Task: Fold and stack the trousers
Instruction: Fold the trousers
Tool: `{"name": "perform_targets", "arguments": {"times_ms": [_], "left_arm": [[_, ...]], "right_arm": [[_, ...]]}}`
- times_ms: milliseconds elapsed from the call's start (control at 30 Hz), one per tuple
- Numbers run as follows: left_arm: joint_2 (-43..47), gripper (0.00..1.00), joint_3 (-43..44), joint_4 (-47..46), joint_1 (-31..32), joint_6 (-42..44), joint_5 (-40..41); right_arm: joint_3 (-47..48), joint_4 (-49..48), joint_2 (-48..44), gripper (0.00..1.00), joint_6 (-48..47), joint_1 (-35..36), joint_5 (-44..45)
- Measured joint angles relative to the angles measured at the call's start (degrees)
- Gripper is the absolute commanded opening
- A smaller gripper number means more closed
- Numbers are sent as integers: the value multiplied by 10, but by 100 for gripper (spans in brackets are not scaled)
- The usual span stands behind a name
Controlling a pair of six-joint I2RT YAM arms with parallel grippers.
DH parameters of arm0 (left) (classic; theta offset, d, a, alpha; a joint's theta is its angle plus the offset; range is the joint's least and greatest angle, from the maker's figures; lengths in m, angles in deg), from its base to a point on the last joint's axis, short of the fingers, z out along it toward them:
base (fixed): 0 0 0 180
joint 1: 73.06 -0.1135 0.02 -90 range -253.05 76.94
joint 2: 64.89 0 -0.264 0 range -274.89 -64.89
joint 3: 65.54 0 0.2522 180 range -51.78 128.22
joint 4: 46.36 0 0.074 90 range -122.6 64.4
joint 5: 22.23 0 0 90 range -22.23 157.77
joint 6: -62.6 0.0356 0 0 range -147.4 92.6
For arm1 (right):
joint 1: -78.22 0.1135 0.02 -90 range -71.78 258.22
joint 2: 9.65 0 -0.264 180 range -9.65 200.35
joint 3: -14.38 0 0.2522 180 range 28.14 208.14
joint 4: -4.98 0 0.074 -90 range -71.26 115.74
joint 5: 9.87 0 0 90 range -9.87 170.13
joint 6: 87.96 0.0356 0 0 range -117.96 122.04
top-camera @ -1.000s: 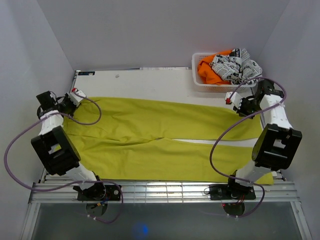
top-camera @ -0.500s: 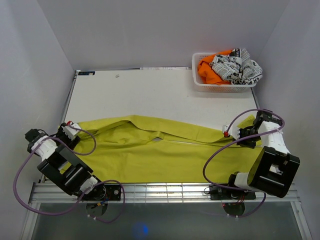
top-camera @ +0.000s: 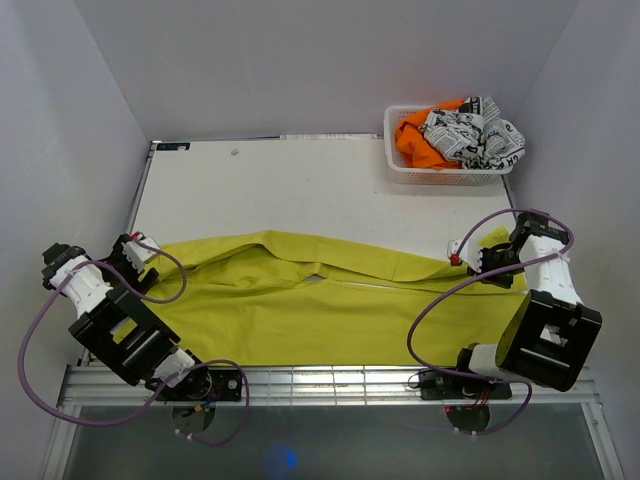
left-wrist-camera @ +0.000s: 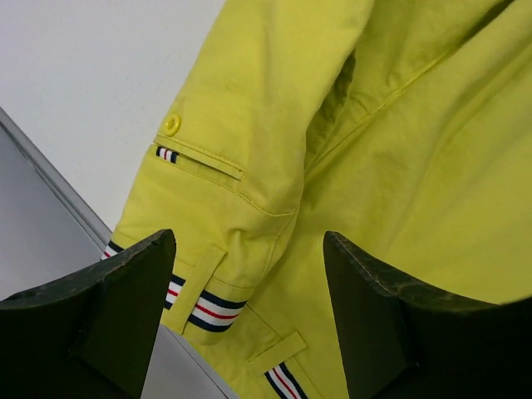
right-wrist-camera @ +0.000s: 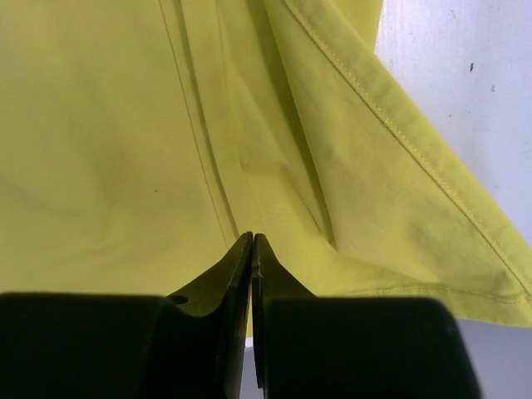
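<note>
The mustard-yellow trousers point(top-camera: 330, 300) lie folded lengthwise across the near half of the table, waist to the left. My left gripper point(top-camera: 140, 258) hovers over the waist end. In the left wrist view it point(left-wrist-camera: 248, 249) stands open above the waistband, whose striped outer tape point(left-wrist-camera: 204, 312) shows, and a button point(left-wrist-camera: 171, 125) by the pocket slit; nothing is between its fingers. My right gripper point(top-camera: 465, 260) sits at the leg end. In the right wrist view its point(right-wrist-camera: 252, 237) jaws are pressed together at a pucker of the trousers point(right-wrist-camera: 125, 150), with cloth folds running up to the tips.
A white basket point(top-camera: 400, 170) at the back right holds an orange garment point(top-camera: 415, 140) and a black-and-white printed cloth point(top-camera: 475, 135). Bare white tabletop point(top-camera: 300, 190) lies beyond the trousers. A metal rail point(top-camera: 320, 380) runs along the near edge. White walls enclose both sides.
Both grippers drew the trousers' far edge toward the near edge, folding them lengthwise. The left gripper then opened, let go of the waistband and drew back a little. The right stayed shut.
</note>
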Motion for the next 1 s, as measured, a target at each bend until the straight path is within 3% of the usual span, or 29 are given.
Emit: {"name": "perform_targets", "arguments": {"times_ms": [467, 600, 633, 733, 767, 800, 1000], "left_arm": [[-24, 81, -21, -172, 96, -86, 133], [-72, 51, -11, -188, 113, -103, 161], [-87, 37, -3, -188, 115, -108, 168], [-129, 18, 38, -169, 116, -118, 182], [-142, 4, 59, -159, 116, -120, 184], [-153, 0, 79, -149, 116, -122, 186], [-162, 0, 166, -95, 105, -131, 166]], "right_arm": [[56, 17, 34, 8, 26, 0, -8], [68, 26, 44, 8, 29, 0, -8], [73, 28, 47, 8, 31, 0, -8], [111, 46, 65, 8, 43, 0, -13], [131, 54, 73, 8, 48, 0, -15], [151, 57, 80, 8, 53, 0, -19], [221, 77, 89, 8, 64, -7, -35]]}}
